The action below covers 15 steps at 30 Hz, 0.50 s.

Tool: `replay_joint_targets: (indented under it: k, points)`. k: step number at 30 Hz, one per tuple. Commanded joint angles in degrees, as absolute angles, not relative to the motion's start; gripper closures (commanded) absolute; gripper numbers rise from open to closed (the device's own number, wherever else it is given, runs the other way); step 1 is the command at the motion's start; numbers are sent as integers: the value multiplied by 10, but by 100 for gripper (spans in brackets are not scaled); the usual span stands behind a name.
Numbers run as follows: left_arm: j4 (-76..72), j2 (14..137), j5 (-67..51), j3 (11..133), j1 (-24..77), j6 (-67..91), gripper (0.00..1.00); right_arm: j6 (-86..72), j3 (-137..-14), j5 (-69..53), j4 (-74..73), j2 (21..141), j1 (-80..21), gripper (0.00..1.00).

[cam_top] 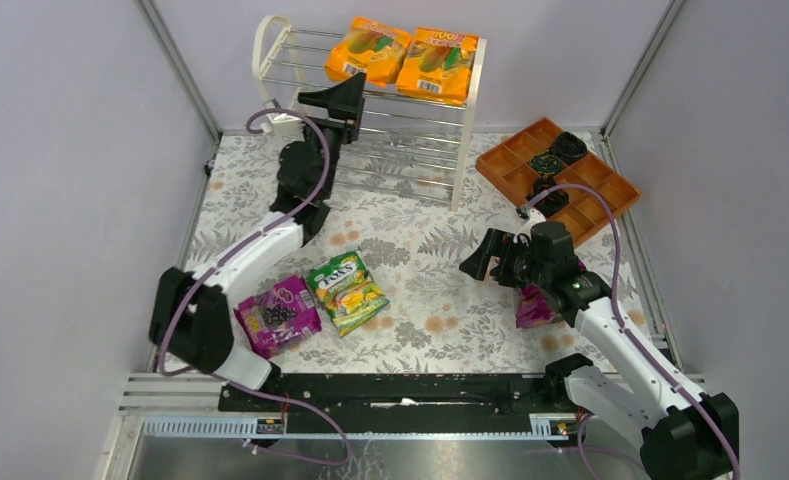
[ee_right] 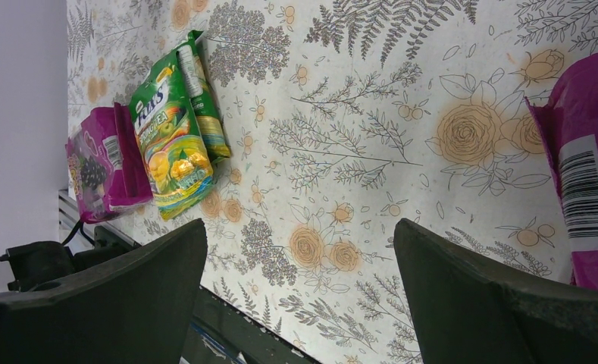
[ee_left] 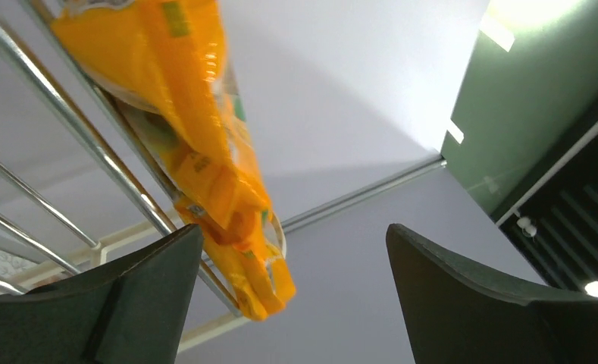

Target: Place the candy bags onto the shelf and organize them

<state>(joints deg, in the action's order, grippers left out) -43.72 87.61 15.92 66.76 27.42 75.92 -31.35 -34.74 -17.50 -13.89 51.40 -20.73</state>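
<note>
The floral-patterned table [cam_top: 430, 290] carries the shelf [cam_top: 467, 140] at upper centre, an orange tray [cam_top: 515, 170] at upper right, a purple bag [cam_top: 278, 315] just beside a green bag [cam_top: 347, 291] at lower left, and what seems to be a second purple bag [cam_top: 533, 308], half-hidden, at right.

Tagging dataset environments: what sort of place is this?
Probably a lab robot workcell, not a shop: plain grey panel walls on metal frame posts, a floral tablecloth with a shelf and candy bags staged as props.

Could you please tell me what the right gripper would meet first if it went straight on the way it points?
Most likely the bare flowered table, short of the green bag; the open right gripper tilts downward, though depth is hard to judge.
</note>
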Motion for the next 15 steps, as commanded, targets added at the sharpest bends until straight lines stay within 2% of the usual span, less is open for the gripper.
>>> replay_joint_targets:
  k: [1, 5, 10, 15]
  points:
    - [-431, 777, 73, 631, 274, 643, 1, -316, -342, -176, -123, 508, -211, 0]
    - [-281, 675, 25, 573, 274, 516, 1, -315, -330, -175, -120, 502, -211, 0]
    - [-156, 578, 5, 466, 274, 469, 1, -317, -314, -188, -94, 512, -210, 0]
    - [5, 581, -112, 447, 274, 413, 1, -321, -311, -204, -77, 532, -211, 0]
